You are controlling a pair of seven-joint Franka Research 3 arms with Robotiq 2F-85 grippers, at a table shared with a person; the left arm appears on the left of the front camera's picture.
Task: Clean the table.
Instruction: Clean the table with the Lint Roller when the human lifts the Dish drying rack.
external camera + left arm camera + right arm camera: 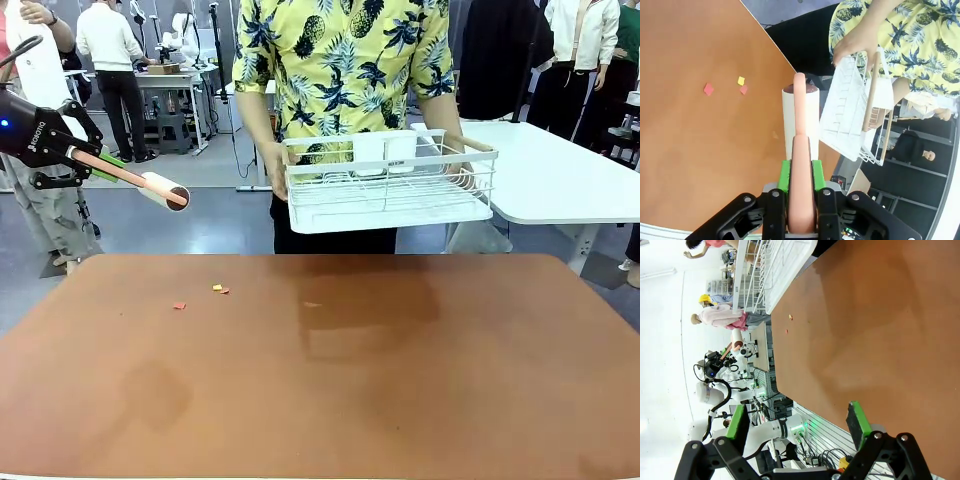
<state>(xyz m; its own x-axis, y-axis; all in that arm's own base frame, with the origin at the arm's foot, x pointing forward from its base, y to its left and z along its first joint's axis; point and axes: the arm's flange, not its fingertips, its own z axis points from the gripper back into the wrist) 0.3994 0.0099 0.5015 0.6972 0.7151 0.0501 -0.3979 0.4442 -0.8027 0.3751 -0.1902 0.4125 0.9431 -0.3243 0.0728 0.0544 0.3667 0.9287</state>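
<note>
Three scraps [218, 289], perhaps paper, dot the table [420, 400]; left claw [801, 172] grips roller [165, 189].

A robotics lab or workshop is suggested. A large open hall with a grey floor [200, 215] is seen behind the reddish-brown desk [420, 400]. A white-topped desk [560, 180] and a metal workbench [172, 82] loaded with gear are set around it, and loose cables [815, 456] are seen beyond the desk's edge.
</note>
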